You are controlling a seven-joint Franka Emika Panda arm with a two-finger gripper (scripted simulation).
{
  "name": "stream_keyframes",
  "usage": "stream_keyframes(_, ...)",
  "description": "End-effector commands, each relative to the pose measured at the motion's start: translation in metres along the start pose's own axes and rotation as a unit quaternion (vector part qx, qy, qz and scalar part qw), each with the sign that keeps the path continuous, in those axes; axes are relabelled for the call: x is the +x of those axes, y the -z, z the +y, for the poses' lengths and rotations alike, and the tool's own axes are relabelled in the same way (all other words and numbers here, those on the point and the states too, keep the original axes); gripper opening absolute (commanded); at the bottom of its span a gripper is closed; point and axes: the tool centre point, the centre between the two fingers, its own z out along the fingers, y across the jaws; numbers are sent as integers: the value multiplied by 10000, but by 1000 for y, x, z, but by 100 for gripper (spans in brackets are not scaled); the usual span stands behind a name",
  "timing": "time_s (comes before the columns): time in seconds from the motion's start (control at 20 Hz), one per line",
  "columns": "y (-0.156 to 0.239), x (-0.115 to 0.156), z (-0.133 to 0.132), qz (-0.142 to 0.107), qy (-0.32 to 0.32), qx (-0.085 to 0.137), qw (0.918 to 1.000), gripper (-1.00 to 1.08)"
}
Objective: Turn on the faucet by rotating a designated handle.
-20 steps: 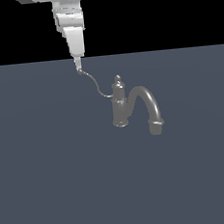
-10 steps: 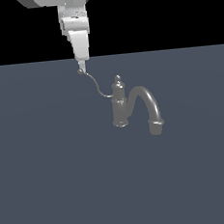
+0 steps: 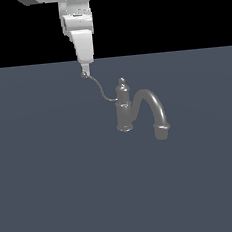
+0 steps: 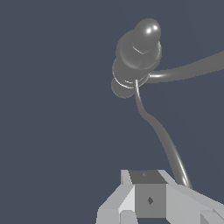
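Since 1.0 s ago the tool (image 3: 85,70) has shifted slightly toward 3 o'clock, tip now on the ball end of the handle (image 3: 99,87). Jaw state: cannot tell. Faucet (image 3: 125,109) mid-table (image 3: 54,184), handle reaching toward 10 o'clock. Judgement: contact made, rotation barely begun.

This is no real room but a bare simulated test scene. A flat, featureless slate-blue worktop (image 3: 55,194) fills the lower part of the exterior view and ends at a straight horizon, with plain black above it. The surfaces are smooth and untextured, as rendered graphics are. The only furnishing is a small grey faucet (image 3: 123,109) standing directly on the worktop. Nothing marks it as a kitchen, lab or workshop.
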Motion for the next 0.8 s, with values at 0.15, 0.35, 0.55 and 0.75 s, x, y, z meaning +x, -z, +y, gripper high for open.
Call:
stream_keyframes(0.15,0,2,18,3,-9,-21,10000,-100)
stream_keyframes(0.35,0,2,29,3,-9,-21,10000,-100)
stream_keyframes(0.55,0,2,41,3,-9,-21,10000,-100)
stream_keyframes(0.75,0,2,53,1,-9,-20,10000,-100)
